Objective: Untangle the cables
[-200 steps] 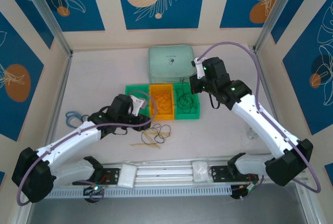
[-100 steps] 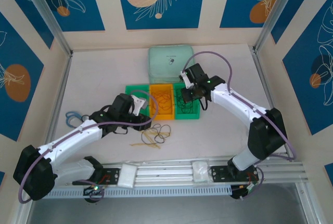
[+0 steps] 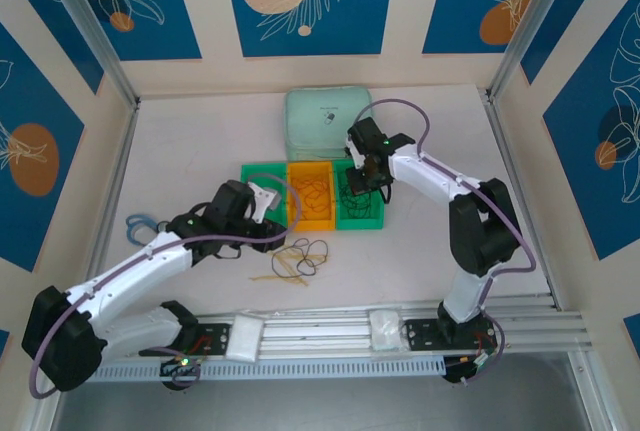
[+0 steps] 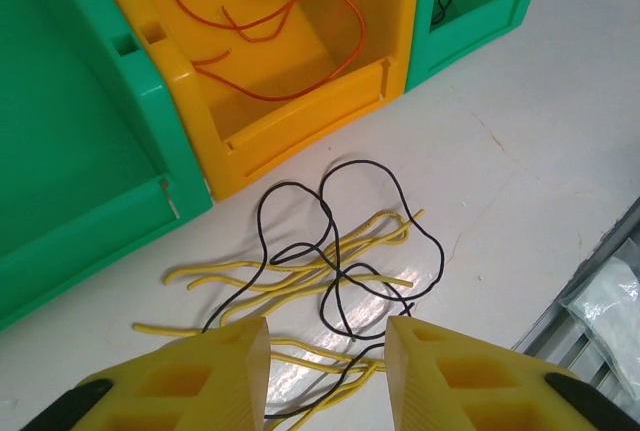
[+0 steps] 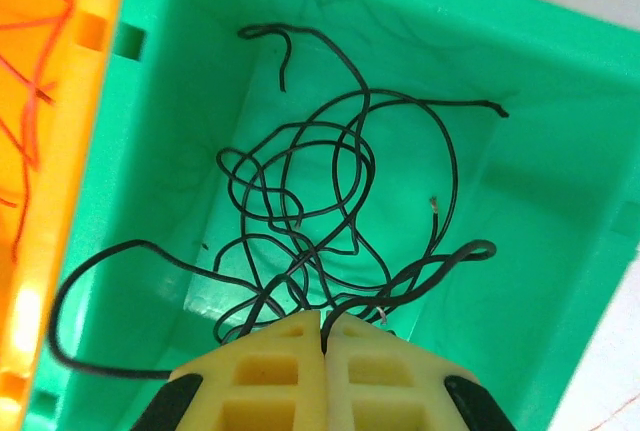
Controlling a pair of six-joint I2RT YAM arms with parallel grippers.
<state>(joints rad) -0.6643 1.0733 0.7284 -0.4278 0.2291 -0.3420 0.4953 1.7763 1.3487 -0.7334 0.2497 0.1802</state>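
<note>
A tangle of black cables (image 4: 339,273) and pale yellow cables (image 4: 385,279) lies on the white table (image 3: 300,261), in front of the bins. My left gripper (image 4: 328,336) hangs open well above its left side, touching nothing; it is also seen from above (image 3: 262,213). Orange-red cables (image 4: 270,98) lie in the orange bin (image 3: 312,194). My right gripper (image 5: 323,323) is down in the right green bin (image 5: 560,151), shut on a black cable. That cable joins the heap of black cables (image 5: 345,151) on the bin floor. From above, the right gripper (image 3: 362,186) sits over that bin.
An empty green bin (image 4: 70,151) stands left of the orange one. Behind the bins lies a pale green pouch (image 3: 328,121). A blue loop (image 3: 140,223) rests at the left. The metal rail (image 3: 320,331) runs along the near edge.
The right arm has lowered its gripper into the right green bin. The left arm and the tangle on the table have not moved.
</note>
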